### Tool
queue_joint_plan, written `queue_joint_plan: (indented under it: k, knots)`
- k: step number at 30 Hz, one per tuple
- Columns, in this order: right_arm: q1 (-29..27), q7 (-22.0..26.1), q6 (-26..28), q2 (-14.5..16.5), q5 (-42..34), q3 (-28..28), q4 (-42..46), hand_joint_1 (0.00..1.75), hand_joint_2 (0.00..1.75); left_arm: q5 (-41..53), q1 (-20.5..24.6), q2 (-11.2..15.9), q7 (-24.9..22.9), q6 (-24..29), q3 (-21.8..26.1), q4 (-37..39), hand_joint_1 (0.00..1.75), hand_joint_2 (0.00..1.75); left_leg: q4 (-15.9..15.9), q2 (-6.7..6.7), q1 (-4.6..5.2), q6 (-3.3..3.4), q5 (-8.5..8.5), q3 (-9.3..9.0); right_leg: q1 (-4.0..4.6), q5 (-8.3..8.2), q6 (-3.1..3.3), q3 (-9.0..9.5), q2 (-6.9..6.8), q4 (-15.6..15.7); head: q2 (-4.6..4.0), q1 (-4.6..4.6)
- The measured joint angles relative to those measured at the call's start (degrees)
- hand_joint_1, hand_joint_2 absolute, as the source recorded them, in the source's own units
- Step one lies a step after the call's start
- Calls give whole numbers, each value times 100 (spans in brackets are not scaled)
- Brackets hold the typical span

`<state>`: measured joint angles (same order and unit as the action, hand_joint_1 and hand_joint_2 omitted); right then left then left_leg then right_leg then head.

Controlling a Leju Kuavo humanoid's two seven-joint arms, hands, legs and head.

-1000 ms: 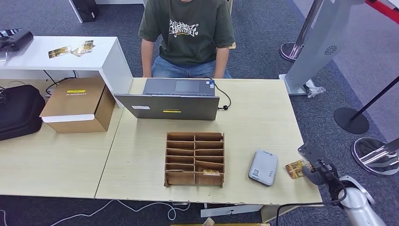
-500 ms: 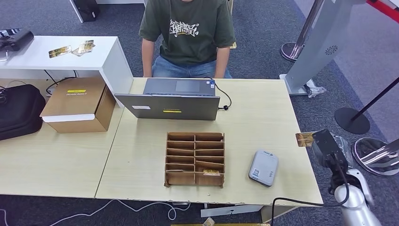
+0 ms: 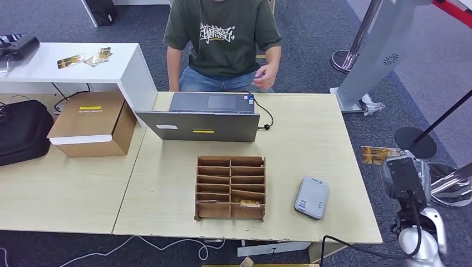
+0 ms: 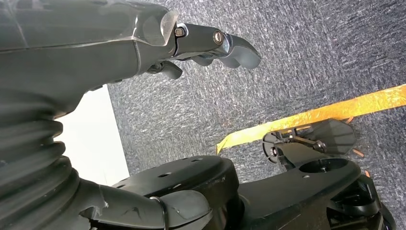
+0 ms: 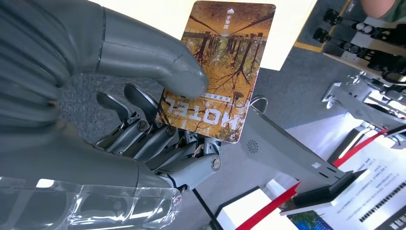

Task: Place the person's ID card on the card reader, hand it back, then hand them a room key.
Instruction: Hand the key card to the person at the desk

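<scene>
Head view: the right hand [image 3: 402,173] is raised off the right edge of the table [image 3: 311,128], beyond the card reader [image 3: 311,198], with a card [image 3: 374,154] held out from its far side. The person [image 3: 222,39] sits at the far side behind the laptop [image 3: 203,118], one hand [image 3: 266,75] lifted at the table's far edge. The step in hand is judged to be a handover. It would be done well if the card were carried left and far, over the open table right of the laptop, clear of the cable [image 3: 266,118], and stopped level, near the lifted hand.

Left wrist view: the left hand [image 4: 210,45] hangs over grey carpet, its fingers loosely curled and nothing in them.

Right wrist view: the card [image 5: 222,69], printed HOTEL, is pinched between the thumb [image 5: 158,60] and the dark fingers [image 5: 158,139] along one end, most of it standing free. That free end should be offered first, and the pinch kept until the card is taken.
</scene>
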<state>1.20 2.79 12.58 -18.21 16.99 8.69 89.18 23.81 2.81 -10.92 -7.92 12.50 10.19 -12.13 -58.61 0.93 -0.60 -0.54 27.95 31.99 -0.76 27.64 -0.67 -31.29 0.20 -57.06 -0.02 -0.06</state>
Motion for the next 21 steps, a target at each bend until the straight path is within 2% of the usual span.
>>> queue_joint_plan:
  k: [7, 9, 15, 17, 21]
  knots:
    - [-63, 15, 191, 106, 235, 43, 127, 175, 175, 42, 3, -2, -1, -1, 0, 0, 0, 175, 0, -1, 0, 0, 0, 1, 0, 0, 0, -1, 1, 0, 1, 0]
    - [-67, 51, 542, 116, 772, 55, 133, 175, 175, 73, 5, -5, -1, 6, 0, 0, 0, 175, 0, -1, 0, 0, 0, 1, 0, 0, 0, -1, 1, 0, 1, 0]
    - [-118, 32, 1790, 126, 3324, 48, 174, 175, 175, 178, 14, -15, 5, 3, 0, 0, 0, 175, 0, -1, 0, 0, 0, 1, 0, 0, 0, -1, 1, 0, 0, 0]
    - [-154, -34, 2014, 134, 3948, 43, 196, 175, 175, 196, 19, -14, 5, -16, 0, 0, 0, 175, 0, 0, 0, 0, 0, 1, 0, 0, 0, 0, 0, 0, -1, 0]
    - [-207, -150, 2192, 167, 4622, 38, 242, 175, 175, 209, 25, -14, 5, -56, 0, 0, 0, 175, 0, -1, 0, 0, 0, 1, 0, 0, 0, 0, 0, 0, 1, 0]
